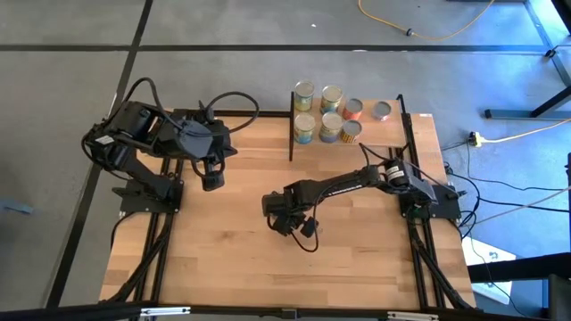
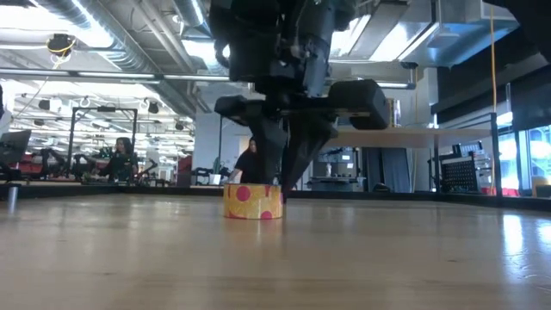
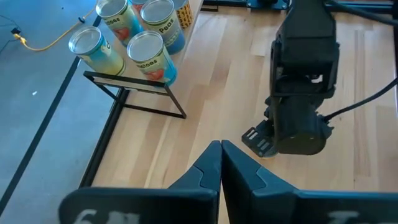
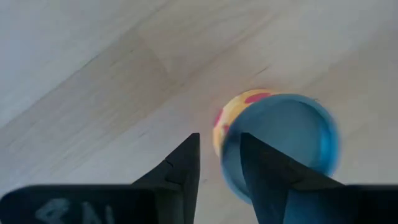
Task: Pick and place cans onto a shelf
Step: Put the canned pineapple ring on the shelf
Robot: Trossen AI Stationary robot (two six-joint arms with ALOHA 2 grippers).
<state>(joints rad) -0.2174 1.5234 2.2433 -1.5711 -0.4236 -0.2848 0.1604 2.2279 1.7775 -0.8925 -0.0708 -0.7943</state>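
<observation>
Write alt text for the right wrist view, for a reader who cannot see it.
Looking down past the right tool, its two dark fingers stand slightly apart just above a short yellow can with red dots and a bluish round top. The can stands upright on the light wooden tabletop, partly behind one finger; whether that finger touches it is not clear.

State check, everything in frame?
left gripper: shut, idle over the table's left side
right gripper: open, lowered at the yellow can, not gripping
yellow can: upright on the table mid-board, not yet shelved
shelf cans: upright, grouped on the shelf
shelf: standing at the table's far edge, part of its board bare
</observation>
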